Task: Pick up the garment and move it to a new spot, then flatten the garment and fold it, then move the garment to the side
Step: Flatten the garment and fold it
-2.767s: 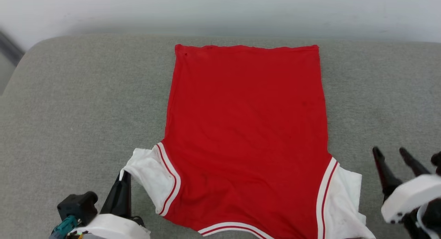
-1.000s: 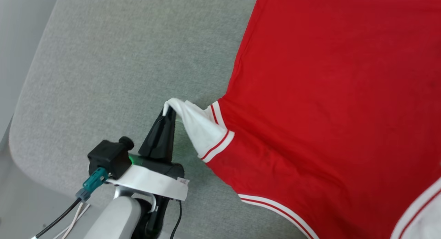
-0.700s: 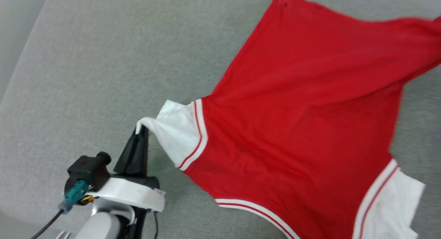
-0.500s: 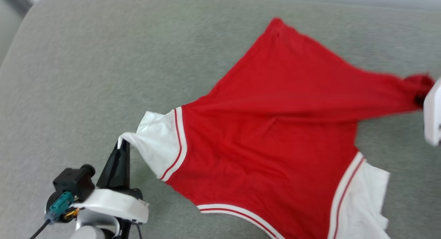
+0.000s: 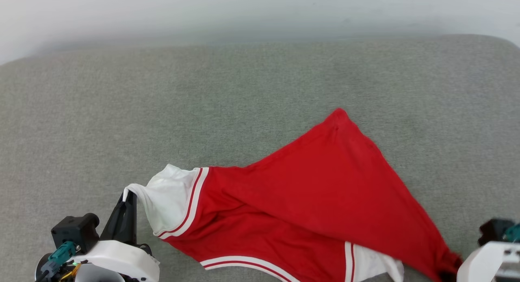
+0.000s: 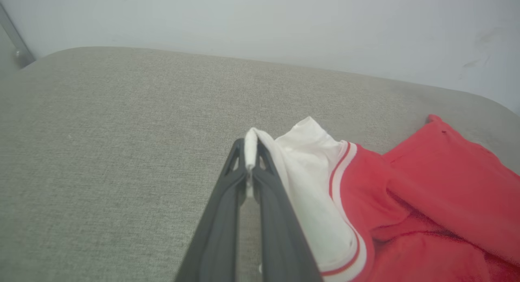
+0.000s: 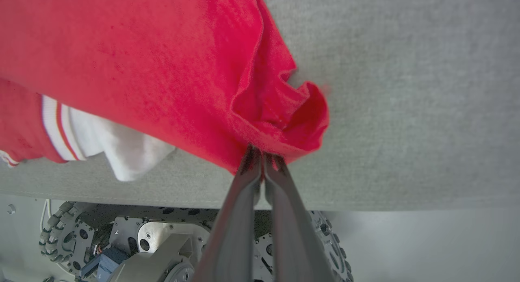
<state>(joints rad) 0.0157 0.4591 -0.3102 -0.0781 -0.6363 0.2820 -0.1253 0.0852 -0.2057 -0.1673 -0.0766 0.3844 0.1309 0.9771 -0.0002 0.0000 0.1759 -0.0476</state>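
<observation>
Left claw [image 5: 129, 196] clamped the sleeve [image 5: 170, 196] at 7 o'clock; right claw [image 7: 262, 154] pinched a hem corner [image 7: 300, 111] at 5; shirt [image 5: 317, 200] lay half-folded at 6 on cushion [image 5: 162, 111]. Risk: thin pinches could slip under tension, skewing the fold.

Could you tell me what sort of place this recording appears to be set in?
Likely an indoor robot test space: a broad grey fabric-covered surface against a bare pale wall, a garment on it, and the robot's wheeled base below its edge.
</observation>
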